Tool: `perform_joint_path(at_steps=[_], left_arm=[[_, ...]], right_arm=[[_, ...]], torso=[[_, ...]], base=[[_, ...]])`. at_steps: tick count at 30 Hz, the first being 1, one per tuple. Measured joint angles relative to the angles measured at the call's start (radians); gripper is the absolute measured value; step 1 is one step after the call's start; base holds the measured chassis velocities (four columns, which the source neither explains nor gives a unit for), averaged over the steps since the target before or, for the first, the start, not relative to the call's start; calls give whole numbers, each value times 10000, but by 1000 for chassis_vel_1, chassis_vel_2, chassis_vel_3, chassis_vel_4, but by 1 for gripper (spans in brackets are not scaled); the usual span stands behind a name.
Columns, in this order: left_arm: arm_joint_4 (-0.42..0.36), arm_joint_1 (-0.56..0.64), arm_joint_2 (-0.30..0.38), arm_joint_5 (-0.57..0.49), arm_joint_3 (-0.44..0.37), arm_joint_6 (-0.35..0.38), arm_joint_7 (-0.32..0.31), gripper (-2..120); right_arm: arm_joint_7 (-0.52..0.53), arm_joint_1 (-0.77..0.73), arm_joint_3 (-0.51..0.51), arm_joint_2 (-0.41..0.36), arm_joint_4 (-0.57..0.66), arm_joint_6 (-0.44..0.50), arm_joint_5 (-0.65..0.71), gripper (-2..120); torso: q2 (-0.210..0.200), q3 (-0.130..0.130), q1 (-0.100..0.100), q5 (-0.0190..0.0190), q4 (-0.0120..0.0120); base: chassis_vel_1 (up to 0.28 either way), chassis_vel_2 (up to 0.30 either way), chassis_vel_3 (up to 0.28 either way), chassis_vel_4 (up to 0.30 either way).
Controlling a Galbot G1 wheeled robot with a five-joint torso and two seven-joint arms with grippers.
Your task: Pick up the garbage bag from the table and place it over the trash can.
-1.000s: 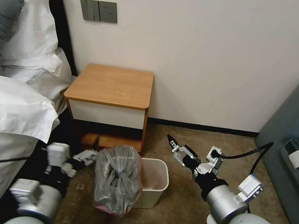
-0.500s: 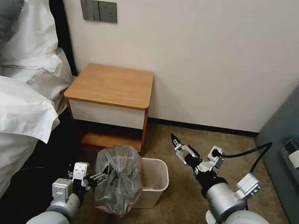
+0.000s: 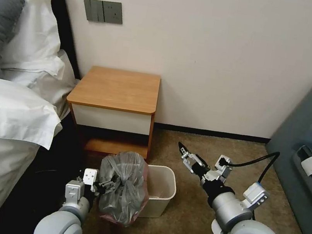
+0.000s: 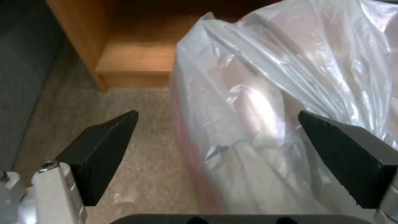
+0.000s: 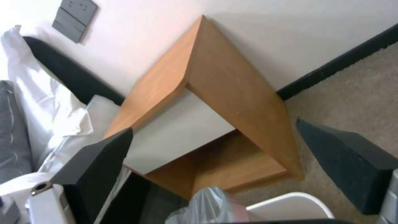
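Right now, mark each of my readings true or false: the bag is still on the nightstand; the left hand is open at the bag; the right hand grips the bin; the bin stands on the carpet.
1. The garbage bag lies on the table. False: it stands beside the trash can.
2. The left hand is open at the bag. True.
3. The right hand grips the trash can. False: it is open, apart from it.
4. The trash can stands on the carpet. True.

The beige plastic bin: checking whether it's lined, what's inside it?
The crinkly grey garbage bag hides the bin's left half; the right half shows bare wall. Its bottom is hidden.
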Motion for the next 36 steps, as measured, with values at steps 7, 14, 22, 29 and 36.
perform_joint_path(at_steps=[7, 14, 22, 29, 36], left_arm=[[218, -273, -69, -8, 250, 194, -141, 96], [241, -393, -94, -17, 409, 394, -308, 96], [-110, -245, -67, 0, 334, 467, -529, 96], [-217, -353, -62, -226, 457, 595, -537, 96], [163, -860, -157, -668, 673, 1069, -998, 94]], right_arm=[[8, 128, -46, -101, -167, 10, -2, 100], [58, 192, -89, -177, -199, 16, 0, 100], [60, 135, -198, -115, -195, 18, -91, 100], [60, 128, -258, -120, -300, 18, -177, 100], [141, 74, -279, -192, -393, 17, -314, 100]], torso=[[0, 0, 1, 0, 0], [0, 0, 0, 0, 0], [0, 0, 0, 0, 1], [0, 0, 0, 1, 1], [0, 0, 1, 0, 0]], base=[[0, 0, 0, 0], [0, 0, 0, 0], [0, 0, 0, 0], [0, 0, 0, 0], [0, 0, 0, 0]])
